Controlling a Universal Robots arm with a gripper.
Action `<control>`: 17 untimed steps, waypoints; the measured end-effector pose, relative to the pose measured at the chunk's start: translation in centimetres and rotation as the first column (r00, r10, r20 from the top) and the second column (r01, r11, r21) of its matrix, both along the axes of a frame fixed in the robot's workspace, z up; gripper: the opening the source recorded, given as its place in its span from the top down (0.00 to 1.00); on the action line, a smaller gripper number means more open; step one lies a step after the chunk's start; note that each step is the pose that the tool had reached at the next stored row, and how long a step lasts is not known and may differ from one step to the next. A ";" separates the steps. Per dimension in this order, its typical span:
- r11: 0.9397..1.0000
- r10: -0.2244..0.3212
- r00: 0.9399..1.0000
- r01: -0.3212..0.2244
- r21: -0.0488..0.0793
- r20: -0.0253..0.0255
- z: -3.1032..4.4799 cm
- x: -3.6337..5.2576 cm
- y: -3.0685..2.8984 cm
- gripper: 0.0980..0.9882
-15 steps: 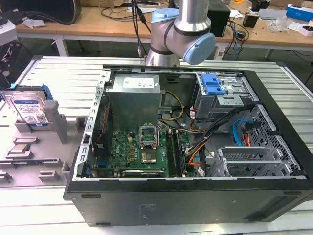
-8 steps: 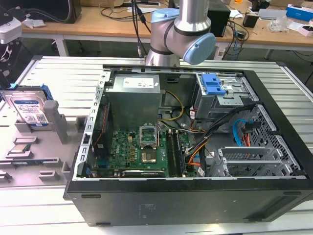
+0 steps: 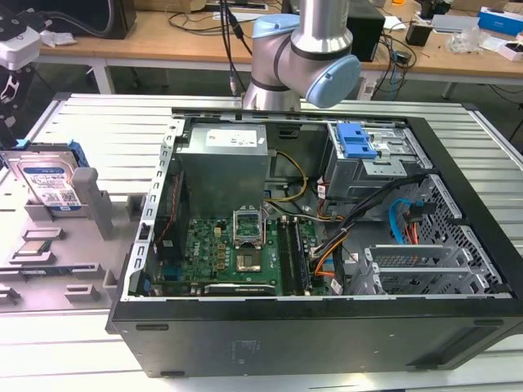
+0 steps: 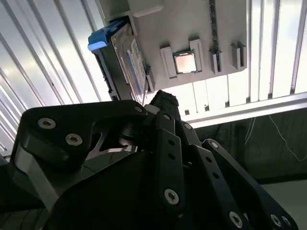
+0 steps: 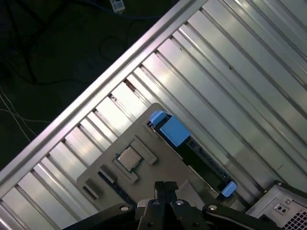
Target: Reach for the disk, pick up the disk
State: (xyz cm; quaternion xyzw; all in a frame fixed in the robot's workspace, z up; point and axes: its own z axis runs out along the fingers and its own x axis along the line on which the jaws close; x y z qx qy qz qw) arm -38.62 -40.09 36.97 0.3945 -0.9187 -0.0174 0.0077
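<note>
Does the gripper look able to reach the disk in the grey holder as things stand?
Probably yes. The disk stands upright in the grey holder with its top edge bare, and nothing lies between it and the gripper, which hangs above the holder, apart from the disk. Its jaws are shut.

The disk [image 3: 51,186], at the exterior view's left, is silver with a blue-and-white printed label and a blue bracket [image 5: 171,129]. Its holder [image 3: 49,245] is pale grey, and the table [image 3: 106,122] is ribbed silver slats. The gripper [image 5: 165,184] is black. The computer case [image 3: 327,347] is black, its motherboard [image 3: 221,253] green and its latch [image 3: 357,140] blue.
</note>
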 end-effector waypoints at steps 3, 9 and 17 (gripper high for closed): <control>0.999 0.054 0.999 -0.054 0.000 0.000 0.00 0.00 0.00 0.99; 0.994 0.109 0.994 -0.109 0.000 0.000 0.00 0.00 0.00 0.99; 0.977 0.213 0.977 -0.213 0.000 0.000 0.00 0.00 0.00 0.99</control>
